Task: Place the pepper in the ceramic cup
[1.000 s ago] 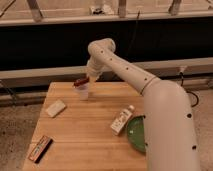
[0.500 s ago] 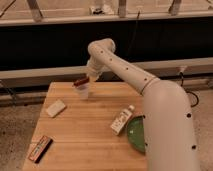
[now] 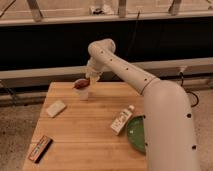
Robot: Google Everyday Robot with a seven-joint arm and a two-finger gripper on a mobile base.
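One gripper [image 3: 86, 81] has let go of the pepper [image 3: 81, 83] at the ceramic cup [image 3: 83, 93] near the table's [image 3: 90, 140] far edge.

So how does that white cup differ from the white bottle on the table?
The cup stands upright near the table's far edge; the bottle lies on its side nearer the front, beside the green bowl. The cup is plain, the bottle carries a label. The gripper sits just over the cup with the pepper at its rim; nothing is at the bottle. Both are small and white.
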